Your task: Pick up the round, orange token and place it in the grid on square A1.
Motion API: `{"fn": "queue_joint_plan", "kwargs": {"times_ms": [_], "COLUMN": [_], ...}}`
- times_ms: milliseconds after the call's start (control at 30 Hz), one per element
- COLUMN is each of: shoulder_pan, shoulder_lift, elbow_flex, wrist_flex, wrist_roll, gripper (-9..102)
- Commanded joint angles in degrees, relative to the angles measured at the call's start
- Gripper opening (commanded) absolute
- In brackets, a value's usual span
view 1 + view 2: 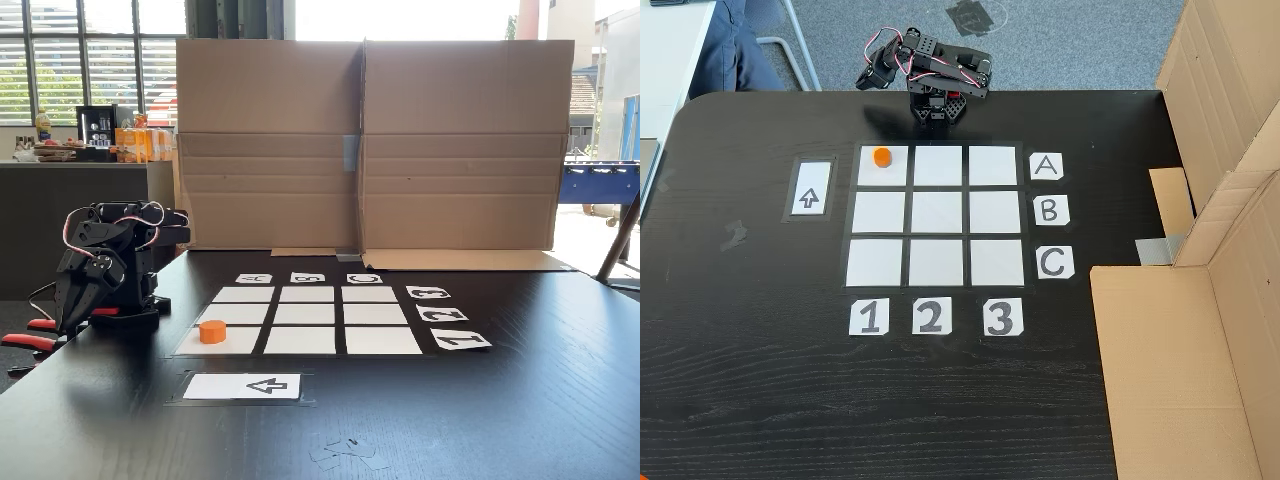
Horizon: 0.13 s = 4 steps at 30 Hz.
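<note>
The orange token stands upright on square A1, the corner cell of the grid in line with the "A" card and the "1" card. In a fixed view from table height the token sits on the near-left cell of the grid. The black arm is folded back over its base beyond the grid's edge. Its gripper points down, away from the token, and looks shut with nothing in it. From above, the gripper hangs off the table's edge.
A white arrow card lies beside the grid. Open cardboard boxes wall off the far side of the black table. Red clamps hold the arm's base. A person's leg is near the table corner.
</note>
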State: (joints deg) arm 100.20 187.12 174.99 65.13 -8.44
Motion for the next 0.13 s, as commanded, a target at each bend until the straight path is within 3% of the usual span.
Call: {"fn": "queue_joint_plan", "kwargs": {"times_ms": [0, 100], "shoulder_pan": [5.89, 5.98], "shoulder_lift": [0.97, 0.97], "elbow_flex": [0.18, 0.18], "wrist_flex": [0.35, 0.35], "wrist_roll": [-0.18, -0.18], "gripper": [0, 0]}}
